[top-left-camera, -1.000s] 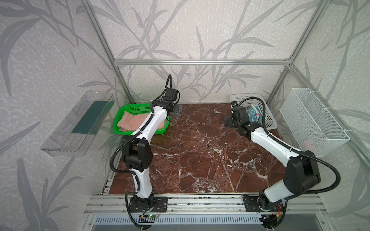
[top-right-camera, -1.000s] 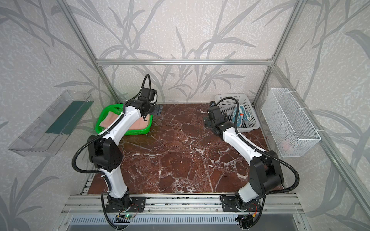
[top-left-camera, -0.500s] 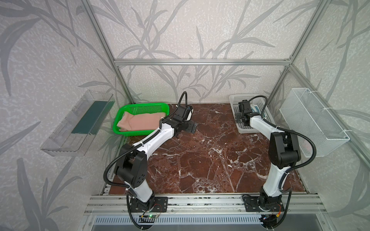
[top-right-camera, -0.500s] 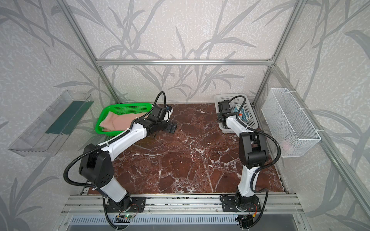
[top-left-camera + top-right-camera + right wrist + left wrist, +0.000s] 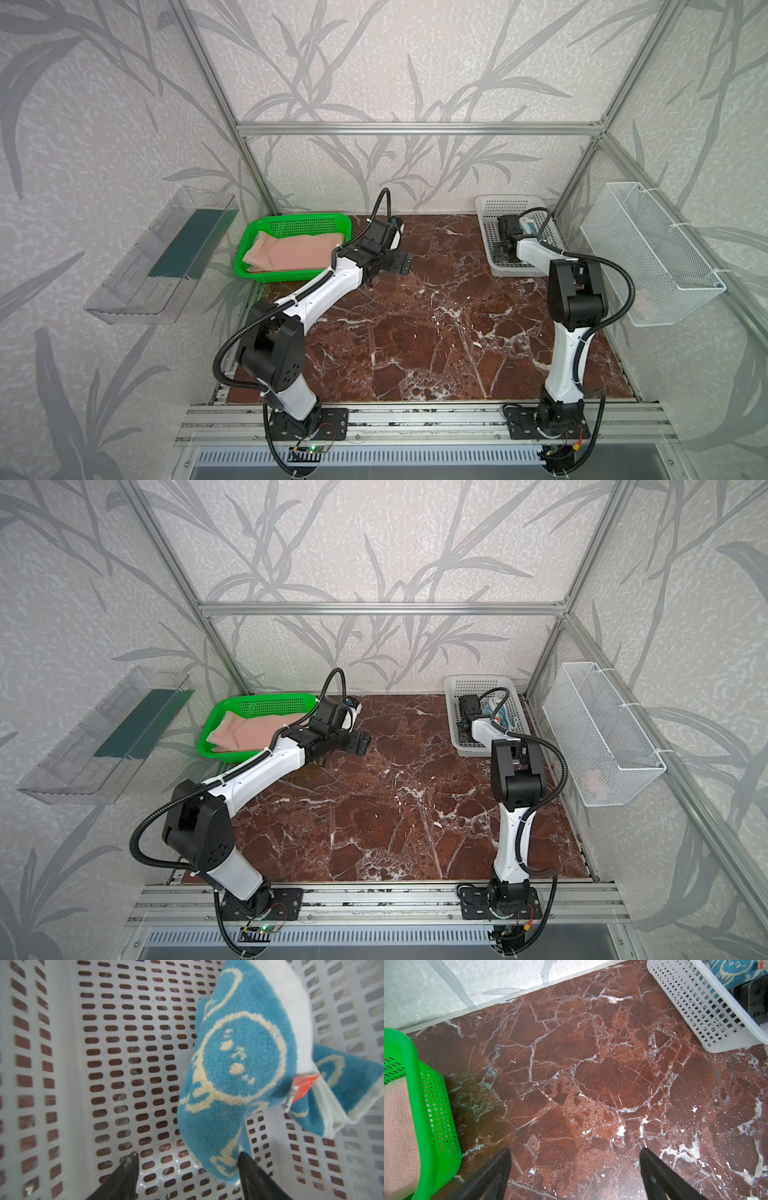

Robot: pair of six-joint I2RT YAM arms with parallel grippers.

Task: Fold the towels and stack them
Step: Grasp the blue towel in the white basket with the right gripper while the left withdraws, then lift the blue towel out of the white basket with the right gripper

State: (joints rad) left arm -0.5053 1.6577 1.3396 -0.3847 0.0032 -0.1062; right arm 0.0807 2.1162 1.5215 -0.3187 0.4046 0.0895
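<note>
Bench: red marble, middle bare. Green basket sits at the back left, with the pink towel lying loosely folded inside and covering most of its floor. White basket sits at the back right, with the teal towel bunched along its right side. Left claw hovers over bare bench just beside the green basket, jaws wide apart, nothing between them. Right claw is down inside the white basket, jaws partly apart, not clamped. The teal towel's near corner sits between its fingers, against one fingertip; the other finger is over bare basket floor.
</note>
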